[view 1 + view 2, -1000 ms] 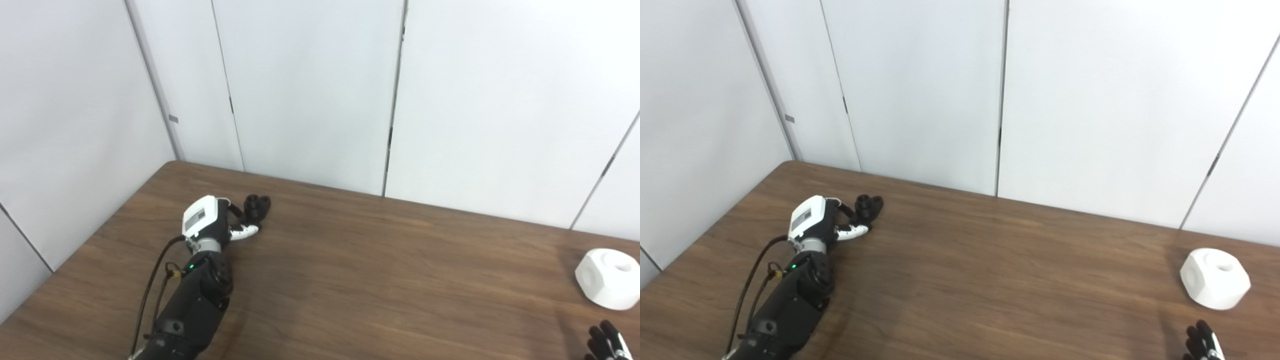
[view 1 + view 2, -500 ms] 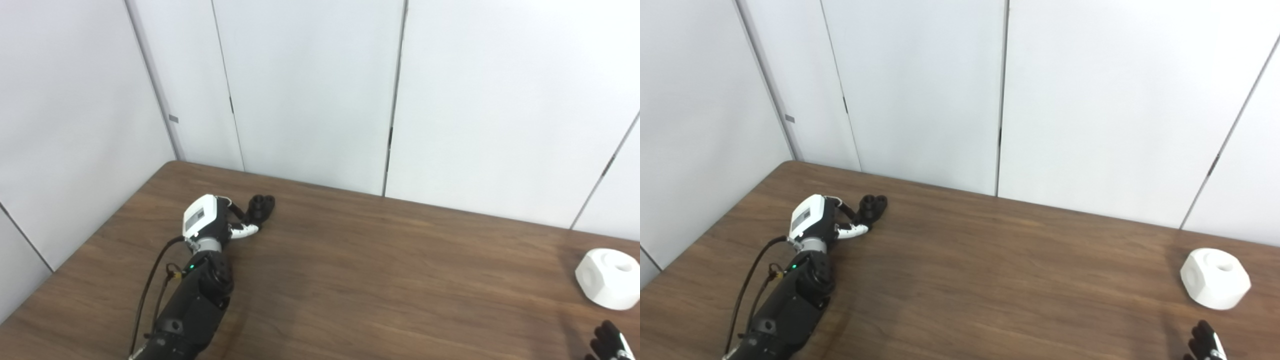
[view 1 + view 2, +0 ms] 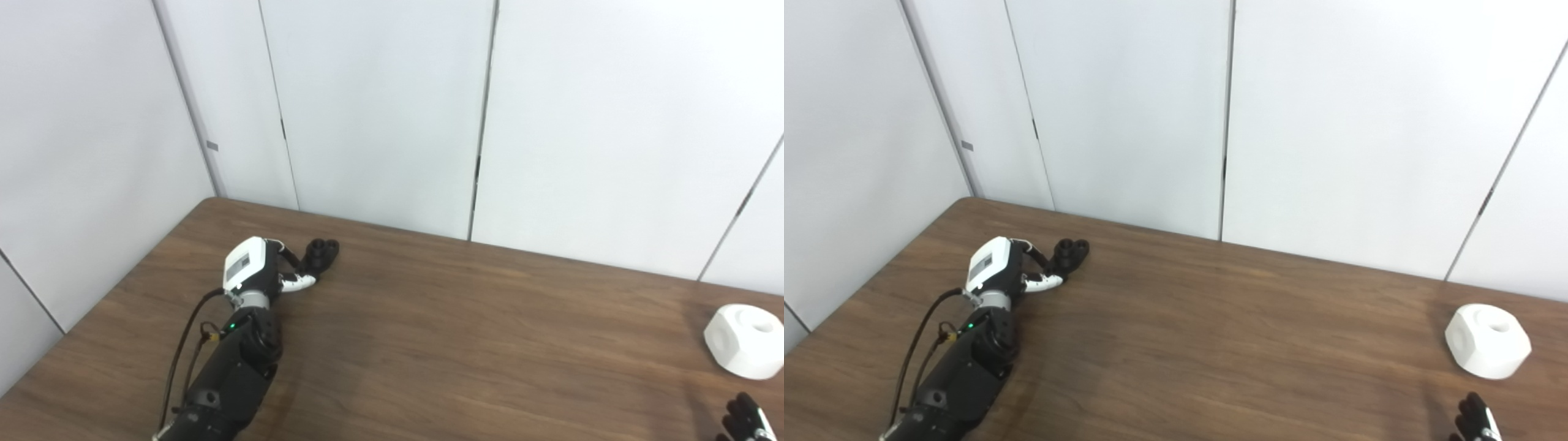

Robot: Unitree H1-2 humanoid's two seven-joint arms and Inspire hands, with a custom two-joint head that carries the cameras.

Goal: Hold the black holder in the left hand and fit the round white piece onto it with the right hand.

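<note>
The black holder lies on the brown table near its far left corner. My left hand lies just left of it. Its dark fingers reach to the holder and touch it, and its white-tipped thumb reaches the holder's near end. The round white piece, faceted with a hole on top, sits at the table's right side. Only the fingertips of my right hand show at the bottom right corner, a short way in front of the white piece and apart from it.
White wall panels stand close behind the table's far edge and along its left edge. My left forearm with a black cable lies across the table's left part.
The black holder has slid a little to the right and away at my left fingertips. My left forearm has shifted slightly left. The right hand has barely moved.
</note>
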